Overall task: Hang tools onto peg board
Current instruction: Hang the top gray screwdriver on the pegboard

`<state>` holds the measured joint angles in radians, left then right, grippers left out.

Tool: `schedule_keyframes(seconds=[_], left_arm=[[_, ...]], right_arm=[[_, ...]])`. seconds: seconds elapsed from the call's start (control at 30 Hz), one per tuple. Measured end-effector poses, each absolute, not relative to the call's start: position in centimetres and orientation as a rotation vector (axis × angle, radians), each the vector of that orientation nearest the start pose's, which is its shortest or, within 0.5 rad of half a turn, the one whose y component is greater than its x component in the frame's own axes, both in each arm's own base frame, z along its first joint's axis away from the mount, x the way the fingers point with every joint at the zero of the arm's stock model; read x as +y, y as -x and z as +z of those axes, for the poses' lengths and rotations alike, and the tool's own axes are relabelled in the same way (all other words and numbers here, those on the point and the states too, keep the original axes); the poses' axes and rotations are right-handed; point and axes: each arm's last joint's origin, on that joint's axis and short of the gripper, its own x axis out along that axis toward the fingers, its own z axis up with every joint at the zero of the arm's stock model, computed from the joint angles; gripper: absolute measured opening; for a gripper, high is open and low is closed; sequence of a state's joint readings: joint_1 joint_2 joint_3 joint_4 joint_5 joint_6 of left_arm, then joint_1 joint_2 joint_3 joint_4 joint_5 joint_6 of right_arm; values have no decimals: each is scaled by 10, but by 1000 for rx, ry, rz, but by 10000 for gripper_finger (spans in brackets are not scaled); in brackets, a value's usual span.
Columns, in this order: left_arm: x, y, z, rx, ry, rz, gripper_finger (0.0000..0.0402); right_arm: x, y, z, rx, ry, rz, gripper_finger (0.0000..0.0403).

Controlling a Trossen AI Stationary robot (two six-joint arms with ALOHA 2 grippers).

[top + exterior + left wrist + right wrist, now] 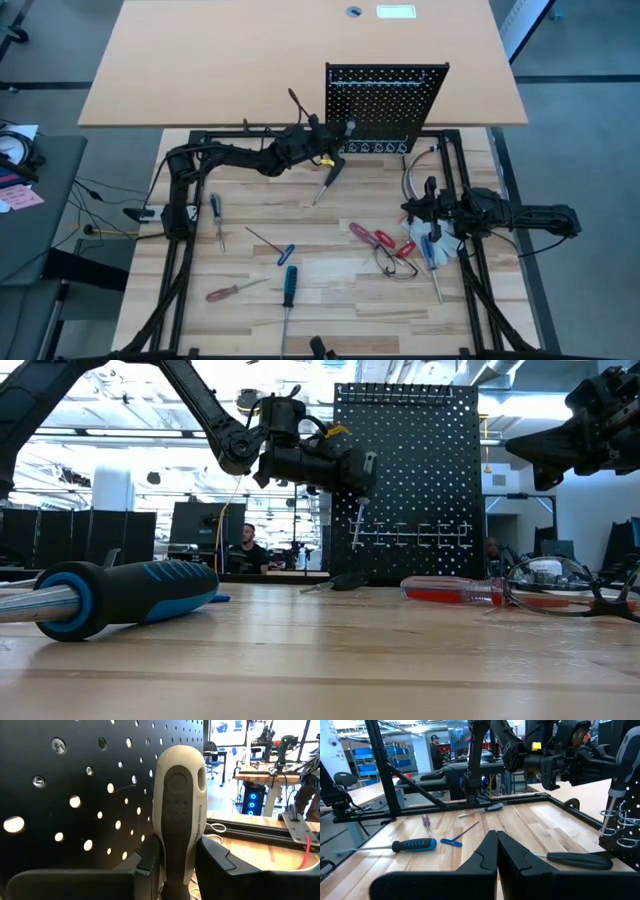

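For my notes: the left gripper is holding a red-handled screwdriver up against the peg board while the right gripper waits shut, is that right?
Not quite: the screwdriver in the left gripper has a grey and black handle, as the left wrist view shows. It is at the peg board, and the right gripper waits shut.

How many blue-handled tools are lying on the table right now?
3: a blue-and-black screwdriver near the front edge, a small blue-handled tool just behind it, and a blue-handled screwdriver under the right arm. That arm may hide more.

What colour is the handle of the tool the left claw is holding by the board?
Light grey with a black insert, clearest in the left wrist view.
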<state>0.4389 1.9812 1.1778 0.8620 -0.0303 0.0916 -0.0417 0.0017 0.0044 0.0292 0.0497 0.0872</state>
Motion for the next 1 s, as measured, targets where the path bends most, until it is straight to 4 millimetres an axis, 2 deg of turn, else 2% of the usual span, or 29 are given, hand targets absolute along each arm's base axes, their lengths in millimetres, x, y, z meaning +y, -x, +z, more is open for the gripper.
schedule_keyframes(seconds=[0.13,0.37,0.63,0.8,1.0], left_arm=[[186,-394,214,-14,-87,471,82],[186,-394,210,23,-74,470,144],[187,-393,210,34,-87,469,156],[183,-386,223,117,-131,458,157],[175,-367,253,235,-173,450,157]], right_arm=[[-5,-97,168,-36,-87,-90,7],[-6,-97,168,-36,-87,-90,7],[-5,-97,168,-37,-87,-90,7],[-6,-97,168,-36,-87,-90,7],[-5,-97,168,-36,-87,-90,7]])
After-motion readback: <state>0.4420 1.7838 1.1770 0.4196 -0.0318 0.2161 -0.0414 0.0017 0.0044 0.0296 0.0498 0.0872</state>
